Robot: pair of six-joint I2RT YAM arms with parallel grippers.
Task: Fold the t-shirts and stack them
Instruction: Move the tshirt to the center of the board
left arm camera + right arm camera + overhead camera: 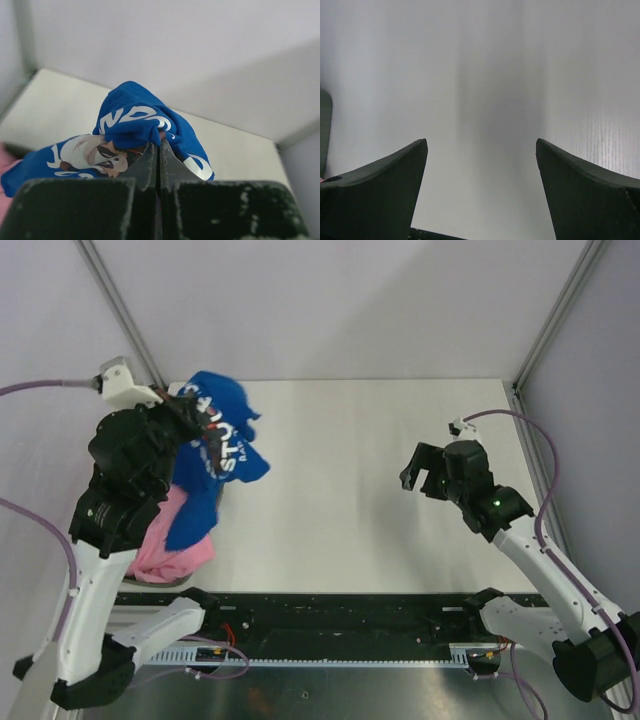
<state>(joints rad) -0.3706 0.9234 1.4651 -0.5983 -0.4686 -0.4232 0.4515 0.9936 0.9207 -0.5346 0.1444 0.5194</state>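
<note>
- A white, matte table (380, 490) is seen, closed in on three sides by pale panels.
- A plain grey-white back wall (340, 300) is set along its far edge.
- Two aluminium posts, a left post (116, 305) and a right post (562, 305), rise from the far corners.
- A left side wall (40, 330) and a right side wall (600, 420) are joined to these posts.
- A black rail (340, 608) is fixed along the near edge, with a perforated metal strip (330, 658) just below it.
- Even, diffuse light is cast throughout — only soft shadows are thrown on the table.
</note>
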